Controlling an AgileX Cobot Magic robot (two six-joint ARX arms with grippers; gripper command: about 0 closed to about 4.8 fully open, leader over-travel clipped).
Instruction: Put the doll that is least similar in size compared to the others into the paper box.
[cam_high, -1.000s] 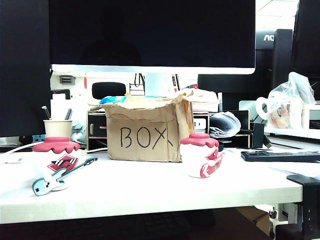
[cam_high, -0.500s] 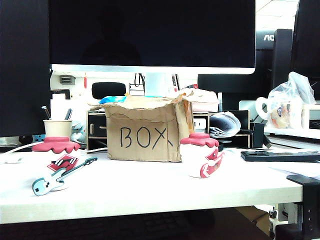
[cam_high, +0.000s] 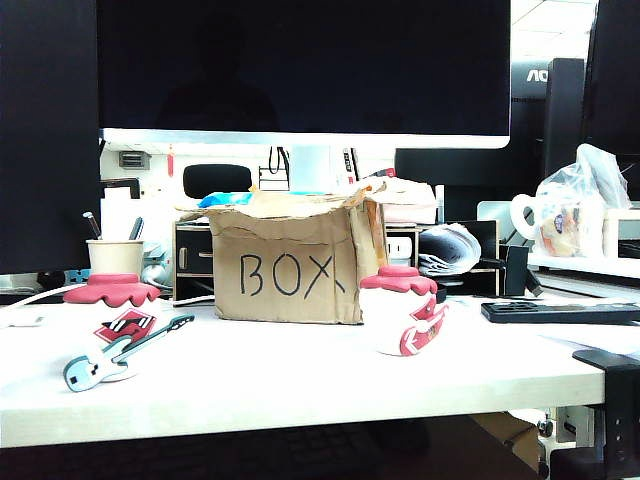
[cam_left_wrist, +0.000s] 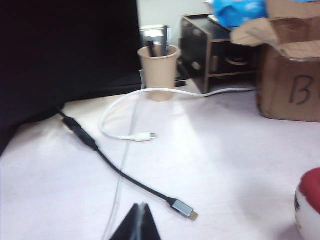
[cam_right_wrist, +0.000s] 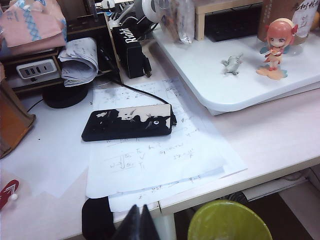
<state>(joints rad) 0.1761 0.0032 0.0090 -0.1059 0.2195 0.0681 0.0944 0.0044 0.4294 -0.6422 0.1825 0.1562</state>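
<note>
Left gripper (cam_left_wrist: 138, 222) pressed together above white table (cam_left_wrist: 225, 165) near brown cardboard paper box (cam_left_wrist: 290, 75) — right gripper (cam_right_wrist: 137, 222) likewise pressed together.

Two red-capped dolls (cam_high: 112, 322) (cam_high: 402, 310) (both large), one paper box (cam_high: 290, 262).

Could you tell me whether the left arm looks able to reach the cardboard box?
Probably yes: between the shut left gripper and the box lies bare table, with only a black cable, a white cable and a red-capped doll to one side.
</note>
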